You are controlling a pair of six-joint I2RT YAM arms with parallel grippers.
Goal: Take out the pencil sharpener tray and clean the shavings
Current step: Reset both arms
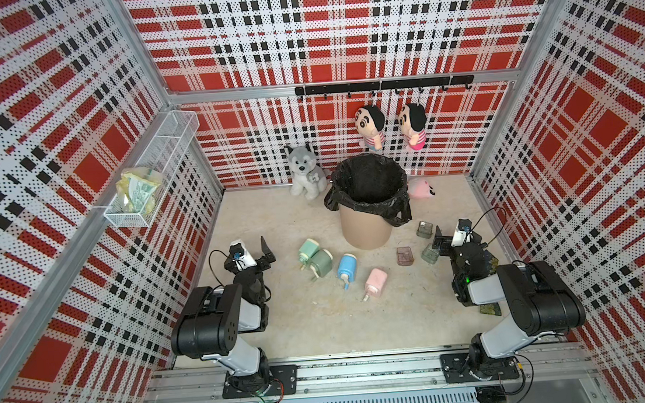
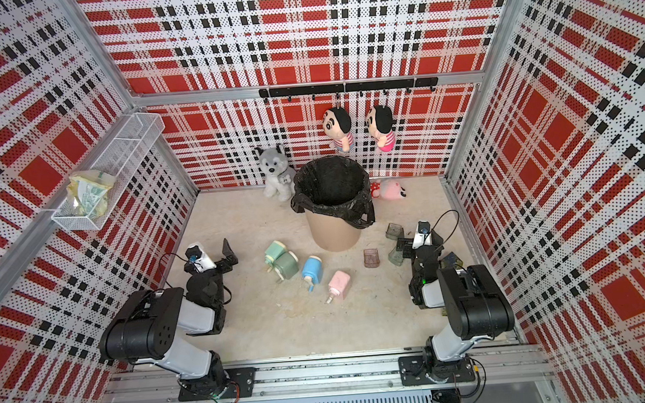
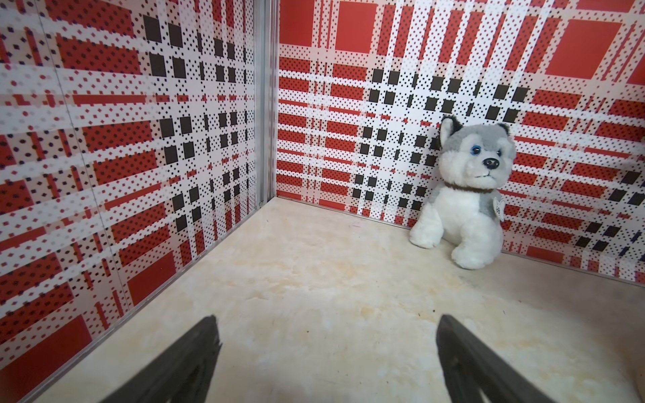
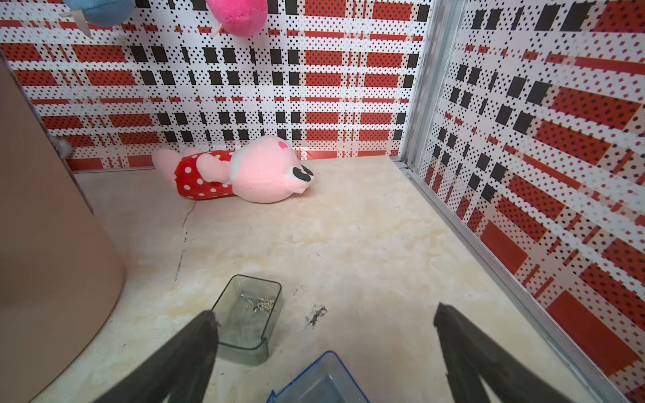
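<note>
In both top views the left arm [image 1: 205, 324] [image 2: 144, 330] stands on the near rail at the left. It is folded on itself, with the forearm reaching to the far side and the wrist low over the desk [image 1: 321, 325]. Its jaws stand wide apart and hold nothing.

Right of them four sharpeners lie in a row in the middle of the desk: the light green sharpener [image 1: 308, 249], dark green sharpener [image 1: 321, 263], blue sharpener [image 1: 347, 267] and pink sharpener [image 1: 375, 281]. On the far side of them stands the trash bin [image 1: 364, 226] with a black bag.

The right arm [image 1: 537, 296] [image 2: 473, 300] is folded in the same way at the right, and its jaws are also apart and empty. Near them, apart from the sharpeners, lie the pink tray [image 1: 405, 256], the far greenish tray [image 1: 424, 229] and the near greenish tray [image 1: 430, 253].

In the left wrist view the two dark fingers [image 3: 188, 359] are far from each other, with only bare desk between them. They point to the far left corner. The husky plush [image 3: 467, 195] sits against the far wall.

In the right wrist view the fingers [image 4: 488, 363] are also wide apart. The far greenish tray [image 4: 244, 317] lies just beside one finger, with a few shavings inside. A blue-edged tray [image 4: 321, 380] lies between the fingers, close under the wrist. Some loose shavings [image 4: 316, 314] lie on the desk beside the greenish tray. The pink plush [image 4: 244, 174] lies by the far wall.
</note>
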